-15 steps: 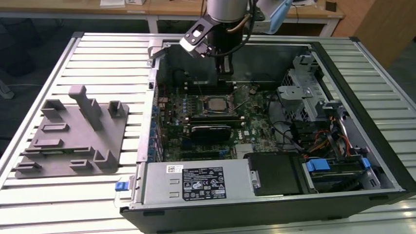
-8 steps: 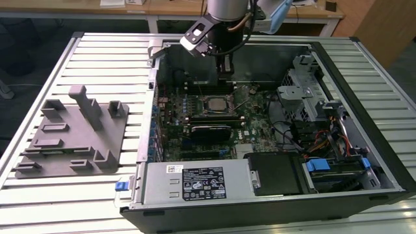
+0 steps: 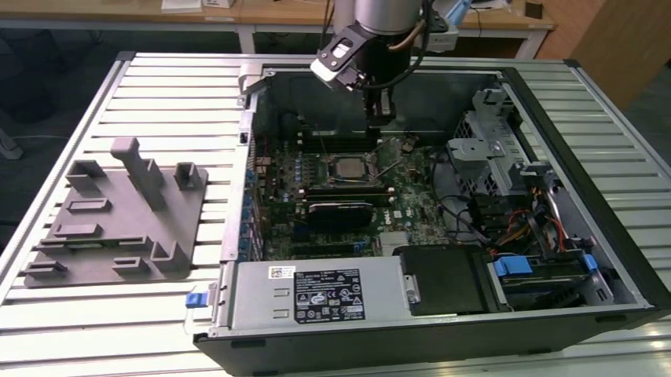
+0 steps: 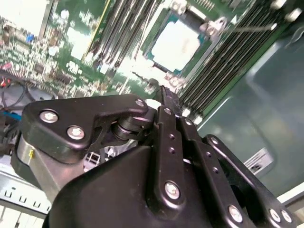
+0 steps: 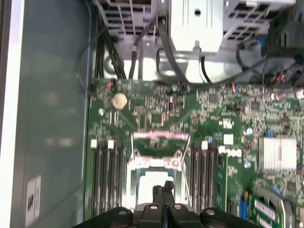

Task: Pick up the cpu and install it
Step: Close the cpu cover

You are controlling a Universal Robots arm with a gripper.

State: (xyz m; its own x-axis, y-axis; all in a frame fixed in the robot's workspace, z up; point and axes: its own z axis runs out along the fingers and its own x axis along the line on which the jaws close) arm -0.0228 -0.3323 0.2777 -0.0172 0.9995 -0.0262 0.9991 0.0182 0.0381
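Step in hand: the cpu (image 3: 346,167) lies flat inside the socket frame (image 3: 347,181), so I judge the placing done and the install at its closing stage.
Claw: the claw (image 3: 379,119) hangs near the socket frame, raised clear of it. In the first wrist view the claw (image 5: 164,189) has its tips pressed together with nothing between them.
Next move calls for: a straight, light touch, I judge. The chip is thin and the frame around it is springy metal.
Cpu: a small flat square with a pale, smooth silver top, bright in the second wrist view (image 4: 178,40).
Socket frame: thin stamped metal, shiny.
Motherboard (image 3: 414,208): green, densely studded, carrying the socket frame.
Memory slots (image 5: 107,175): long dark ribbed rows flanking the socket frame.
Computer case (image 3: 621,259): open dark sheet metal around the socket frame, lying on a ribbed metal desk (image 3: 157,86).
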